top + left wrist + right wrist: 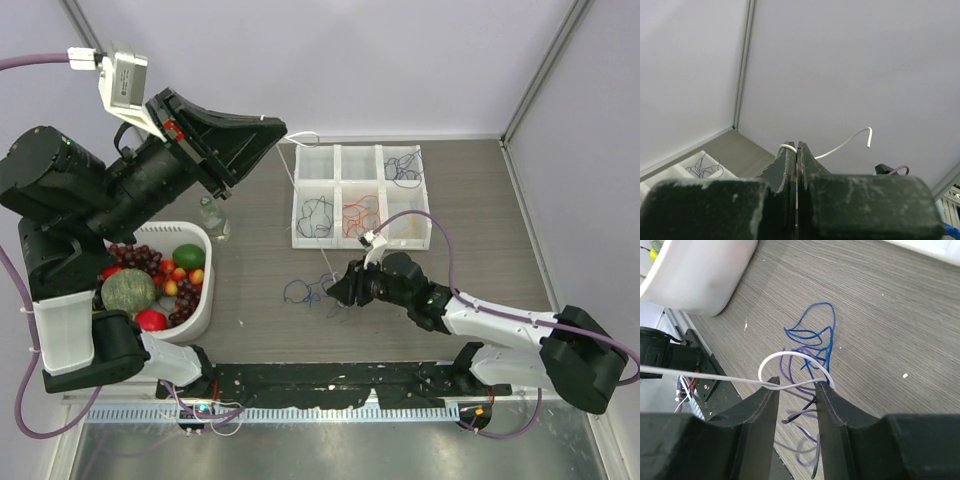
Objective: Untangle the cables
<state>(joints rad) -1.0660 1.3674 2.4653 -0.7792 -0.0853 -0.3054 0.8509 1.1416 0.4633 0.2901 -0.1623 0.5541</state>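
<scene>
The right tool (797, 385) hangs low over the worktop (880, 315) with its jaws standing apart, released. A loop of the white cable (785, 356) lies across its two tips, and the free run of it leads off to the tool's left. Just ahead of the tips, a tangle of blue and purple cables (812, 350) lies on the grey-brown wood-grain surface. Farther ahead and to the left sits a white fruit basket (700, 275).

From above, a white compartment tray (338, 180) stands beyond this tool, with black, red-orange and dark blue strands lying in separate cells.

The left tool (797, 150) is raised well above the worktop and clenched on the white cable, whose end curls out past its tips. Beyond it are plain pale walls and a metal corner post (742, 65).
</scene>
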